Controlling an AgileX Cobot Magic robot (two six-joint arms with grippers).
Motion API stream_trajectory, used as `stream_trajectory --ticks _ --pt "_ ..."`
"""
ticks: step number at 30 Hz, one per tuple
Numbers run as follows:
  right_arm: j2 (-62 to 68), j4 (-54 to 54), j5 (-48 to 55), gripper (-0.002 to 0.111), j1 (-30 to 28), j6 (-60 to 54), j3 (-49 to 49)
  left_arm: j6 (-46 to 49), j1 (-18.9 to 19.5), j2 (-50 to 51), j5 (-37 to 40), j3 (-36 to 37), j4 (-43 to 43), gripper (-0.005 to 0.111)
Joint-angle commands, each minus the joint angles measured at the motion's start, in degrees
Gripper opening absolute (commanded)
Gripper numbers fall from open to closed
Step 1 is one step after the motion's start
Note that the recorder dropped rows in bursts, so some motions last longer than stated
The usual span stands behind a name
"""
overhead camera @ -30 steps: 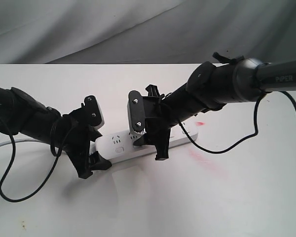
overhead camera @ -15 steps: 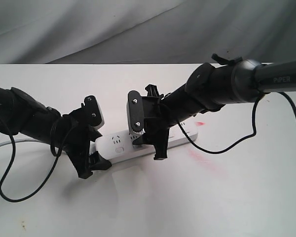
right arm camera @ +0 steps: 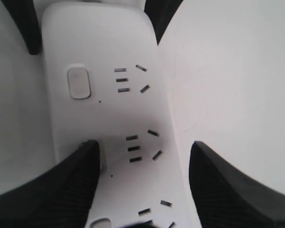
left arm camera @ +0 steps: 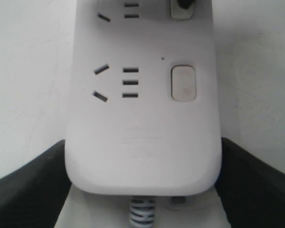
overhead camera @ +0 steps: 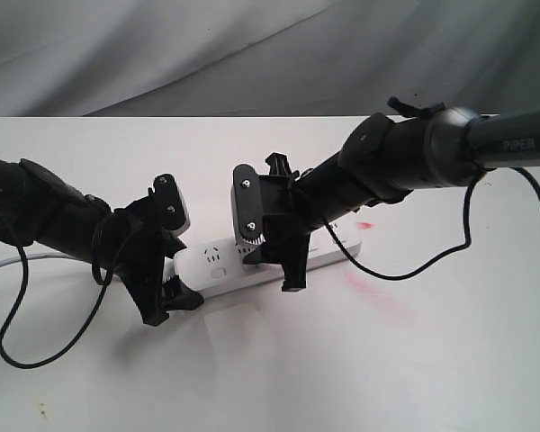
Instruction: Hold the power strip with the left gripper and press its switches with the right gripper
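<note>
The right gripper [overhead camera: 279,270] has crept only a trace along the power strip [overhead camera: 218,270] over the last second and its jaws have stayed spread wide, holding nothing. One finger [right arm camera: 78,183] bears down where the second of the switches [right arm camera: 100,166] sits. The other hangs off the strip's far edge, over bare table [overhead camera: 342,360]. With so little movement, I judge this to be a press in progress or just settling, not a shift to the next switch. Just past the pressing finger, toward the other gripper, the first switch [left arm camera: 183,83] lies uncovered, and the remaining ones run back beneath the right wrist. Beyond that, the left gripper [overhead camera: 166,301] has not moved. Its jaws stay closed against both long sides of the strip's rounded end, where the grey cord [left arm camera: 142,213] leaves, pinning the strip flat on the table. The right arm reaches in nearly level, its wrist tipped down onto the strip. The left arm lies low and angles down to its end.
</note>
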Motion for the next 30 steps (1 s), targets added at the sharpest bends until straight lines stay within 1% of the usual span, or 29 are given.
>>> stream_trajectory --ticks 1,7,12,17,30 --pt "-3.4 1.2 0.3 0.053 0.3 -0.9 0.5 0.8 0.1 0.4 -2.5 0.2 2.1 0.068" --pt "-6.8 0.0 0.8 0.053 -0.9 -0.5 0.5 0.8 0.1 0.4 -2.5 0.2 2.1 0.068" --pt "-6.9 -2.4 3.5 0.053 -3.3 2.1 0.6 0.8 0.1 0.4 -2.5 0.2 2.1 0.068" --pt "-6.9 -2.8 4.2 0.053 -4.7 2.1 0.6 0.8 0.1 0.4 -2.5 0.2 2.1 0.068" --pt "-3.9 -3.0 3.9 0.053 -4.8 1.8 2.2 0.8 0.1 0.4 -2.5 0.2 2.1 0.068"
